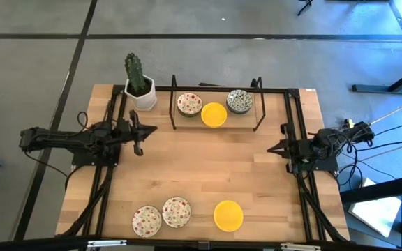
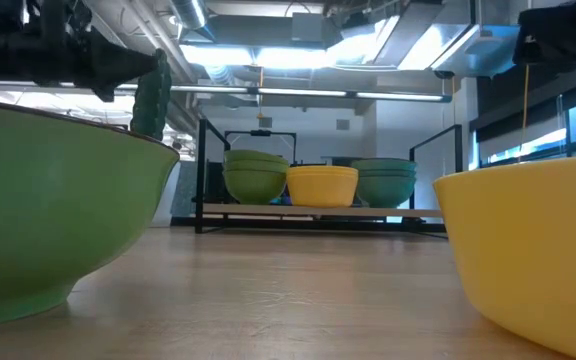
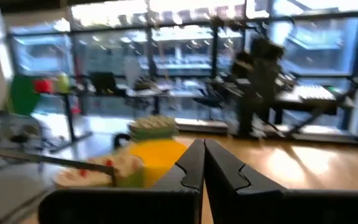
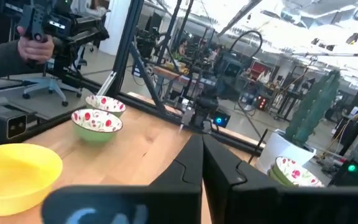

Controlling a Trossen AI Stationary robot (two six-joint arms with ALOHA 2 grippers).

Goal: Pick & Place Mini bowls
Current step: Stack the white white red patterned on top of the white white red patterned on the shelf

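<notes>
A: Legible text, labels, brands, numbers, signs, all four views?

B: None. Speckled, yellow and dark-patterned small round bowls (image 1: 214, 114): patterns only, no lettering. Pale wooden worktop (image 1: 208, 167): unmarked. White cactus pot (image 1: 144, 95): unmarked.

A: Background room?

B: Lit equipment and screens, nothing readable.

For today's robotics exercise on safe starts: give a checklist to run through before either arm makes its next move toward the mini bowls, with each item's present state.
1. Left pincer empty and shut: ok.
2. Right pincer empty and shut: ok.
3. Three near-edge bowls, two speckled bowls and a yellow bowl, upright on the table: ok.
4. Rack bowls seated, the rack yellow bowl between two patterned stacks: ok.
5. Cactus pot clear of the left arm's path: cannot tell, it stands close.
6. A person's hand beyond the table: not ok, watch.
</notes>
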